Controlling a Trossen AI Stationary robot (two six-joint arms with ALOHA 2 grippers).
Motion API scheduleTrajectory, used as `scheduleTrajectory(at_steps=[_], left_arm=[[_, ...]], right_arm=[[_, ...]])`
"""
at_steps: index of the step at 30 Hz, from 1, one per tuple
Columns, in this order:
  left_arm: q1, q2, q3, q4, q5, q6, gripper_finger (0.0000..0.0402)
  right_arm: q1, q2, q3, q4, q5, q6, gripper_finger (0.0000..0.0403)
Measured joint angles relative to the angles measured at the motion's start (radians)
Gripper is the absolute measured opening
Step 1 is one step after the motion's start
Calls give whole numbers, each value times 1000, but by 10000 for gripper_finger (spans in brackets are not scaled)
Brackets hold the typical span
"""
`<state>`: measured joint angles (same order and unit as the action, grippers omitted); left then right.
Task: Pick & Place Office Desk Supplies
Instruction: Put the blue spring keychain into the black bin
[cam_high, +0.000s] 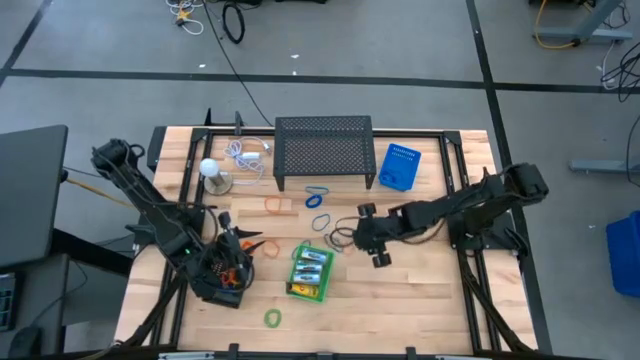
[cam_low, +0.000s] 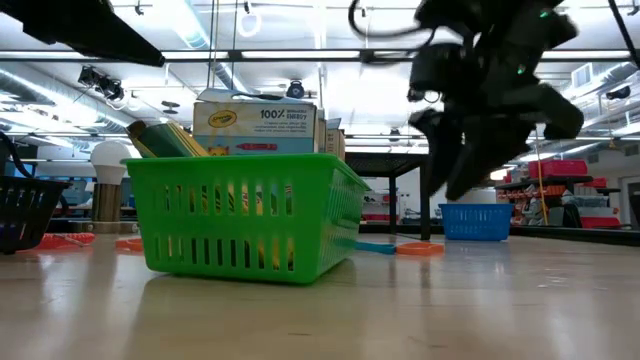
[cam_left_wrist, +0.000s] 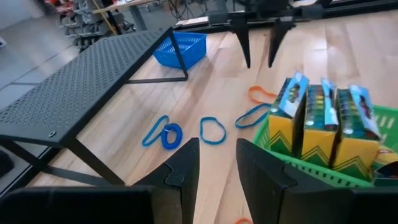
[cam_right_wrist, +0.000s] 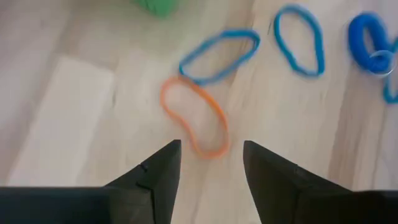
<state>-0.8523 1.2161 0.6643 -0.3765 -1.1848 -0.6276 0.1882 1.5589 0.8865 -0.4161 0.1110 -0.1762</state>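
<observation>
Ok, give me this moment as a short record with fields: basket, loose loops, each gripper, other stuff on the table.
basket: green basket holding upright crayon boxes
loose loops: orange loop and blue loops on the wood, green loop nearer the front edge
right gripper: fingers open, above the orange loop, holding nothing
left gripper: beside the basket, fingers apart, empty
other: black mesh shelf, blue bin

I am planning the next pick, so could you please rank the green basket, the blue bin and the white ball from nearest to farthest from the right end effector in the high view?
From the right end effector:
1. Green basket, just to its left, centre table.
2. Blue bin, toward the table's back edge.
3. White ball, far back-left.
</observation>
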Motion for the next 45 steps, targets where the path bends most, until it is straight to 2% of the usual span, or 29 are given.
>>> scheduleTrajectory(at_steps=[6,10,19,22,28,32,36,45], left_arm=[[42,60,0,-1,8,-19,115],[86,92,0,-1,8,1,115],[207,72,0,14,-23,50,115],[244,48,0,20,-28,99,115],[270,36,0,85,12,152,115],[281,36,0,154,26,232,115],[318,36,0,202,35,325,115],[484,36,0,243,128,388,115]], right_arm=[[-104,0,0,-45,-97,-142,177],[-156,-10,0,-49,-67,-208,176],[-257,-103,1,-124,-89,-243,176],[-313,-163,-7,-133,-153,-266,176],[-450,-300,-84,-62,-346,-301,176],[-486,-375,-93,-103,-413,-320,176],[-490,-459,-93,-152,-377,-330,176],[-490,-582,-93,-209,-288,-336,176]])
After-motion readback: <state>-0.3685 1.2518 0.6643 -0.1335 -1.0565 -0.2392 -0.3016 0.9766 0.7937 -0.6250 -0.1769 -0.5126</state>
